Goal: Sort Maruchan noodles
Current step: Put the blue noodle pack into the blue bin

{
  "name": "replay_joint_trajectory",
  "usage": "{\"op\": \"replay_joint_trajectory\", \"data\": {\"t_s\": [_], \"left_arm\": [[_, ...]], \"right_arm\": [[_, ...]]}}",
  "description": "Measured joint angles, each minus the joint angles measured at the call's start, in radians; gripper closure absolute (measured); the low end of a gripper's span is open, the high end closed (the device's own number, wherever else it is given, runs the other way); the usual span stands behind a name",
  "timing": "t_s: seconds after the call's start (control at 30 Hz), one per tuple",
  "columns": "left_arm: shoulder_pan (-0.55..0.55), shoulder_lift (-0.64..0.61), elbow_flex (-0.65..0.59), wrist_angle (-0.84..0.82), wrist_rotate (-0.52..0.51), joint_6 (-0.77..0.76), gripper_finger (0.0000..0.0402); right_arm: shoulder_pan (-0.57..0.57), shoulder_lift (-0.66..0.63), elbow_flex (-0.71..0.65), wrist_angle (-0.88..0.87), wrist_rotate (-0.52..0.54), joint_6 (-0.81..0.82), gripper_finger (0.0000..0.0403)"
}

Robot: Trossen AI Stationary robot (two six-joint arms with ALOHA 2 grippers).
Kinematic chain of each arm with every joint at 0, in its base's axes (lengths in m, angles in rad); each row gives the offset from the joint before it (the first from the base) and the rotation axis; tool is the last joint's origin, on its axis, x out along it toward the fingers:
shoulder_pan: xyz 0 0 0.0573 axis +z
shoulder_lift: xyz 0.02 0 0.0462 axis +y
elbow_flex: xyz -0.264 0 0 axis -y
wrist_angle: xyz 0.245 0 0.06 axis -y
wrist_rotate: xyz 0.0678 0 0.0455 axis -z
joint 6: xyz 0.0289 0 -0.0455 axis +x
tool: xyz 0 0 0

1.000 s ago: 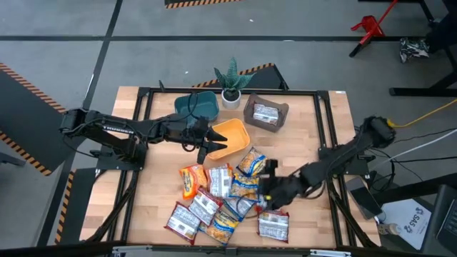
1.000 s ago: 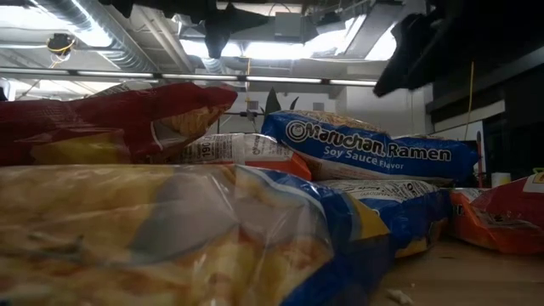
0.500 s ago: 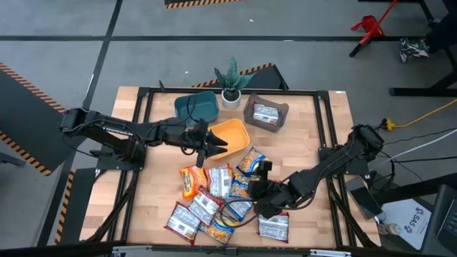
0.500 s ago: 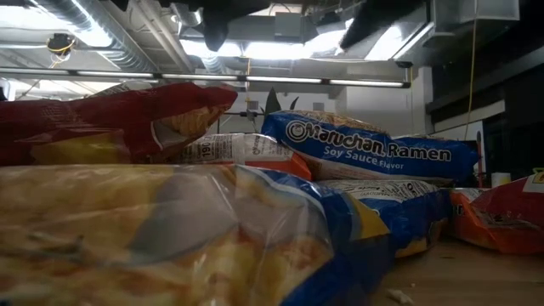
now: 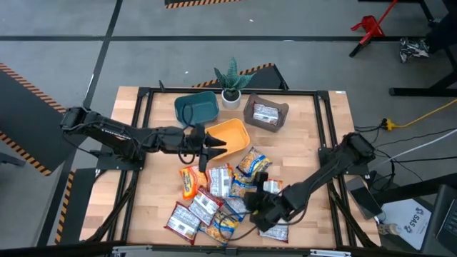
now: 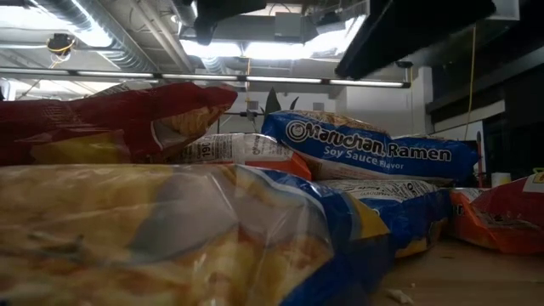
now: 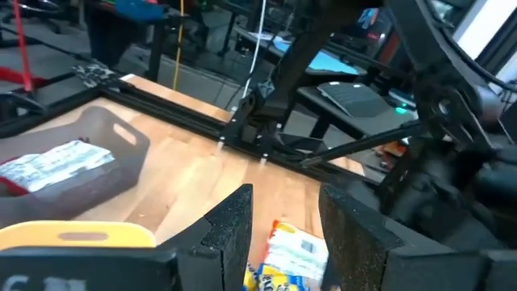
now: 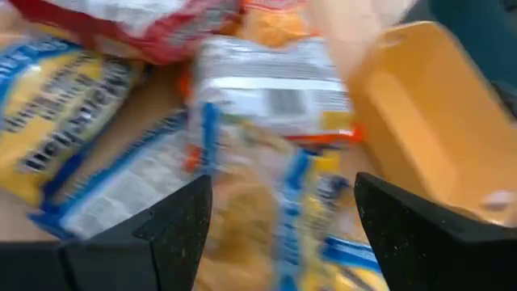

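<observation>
Inside the grey bin [image 5: 265, 115] lies one red-and-white packet [image 5: 265, 113].

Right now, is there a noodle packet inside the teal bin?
No, the teal bin is empty in the high view; only the grey bin holds one packet.

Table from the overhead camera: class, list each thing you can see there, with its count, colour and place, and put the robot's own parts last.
Noodle packets: about a dozen, orange, yellow-and-blue, red-and-white; piled on the near middle of the table.
Teal bin: one, far side, left of the plant.
Orange bin: one, centre, just beyond the pile.
Grey bin: one, far side right of the plant, holding one packet.
Potted plant: one, green in a white pot, far edge.
Left tool: open, empty, beside the orange bin.
Right tool: open, low over the pile.
</observation>
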Motion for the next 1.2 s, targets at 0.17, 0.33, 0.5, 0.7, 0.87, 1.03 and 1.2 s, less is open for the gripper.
{"op": "replay_joint_trajectory", "data": {"t_s": [0.17,0.33,0.5,0.7,0.87,1.03,1.2], "left_arm": [[-0.033,0.0,0.0,-0.008,0.001,0.004,0.0263],[-0.055,0.0,0.0,-0.039,0.001,0.015,0.0263],[-0.076,0.0,0.0,-0.049,0.001,0.015,0.0263],[-0.086,0.0,0.0,-0.055,0.001,0.016,0.0263],[-0.086,0.0,0.0,-0.061,0.002,0.016,0.0263],[-0.086,0.0,0.0,-0.068,0.001,0.016,0.0263],[-0.086,0.0,0.0,-0.07,0.002,0.016,0.0263]], "right_arm": [[0.003,0.045,-0.001,0.045,0.016,0.008,0.0116],[0.003,0.073,-0.001,0.141,0.021,0.011,0.0116],[0.003,0.115,0.0,0.182,0.025,0.008,0.0116],[-0.005,0.178,-0.001,0.164,0.048,0.008,0.0116],[-0.017,0.215,0.0,0.146,0.104,0.06,0.0116],[-0.017,0.214,0.0,0.103,0.129,0.13,0.0142],[-0.017,0.209,0.0,0.044,0.113,0.197,0.0217]]}}
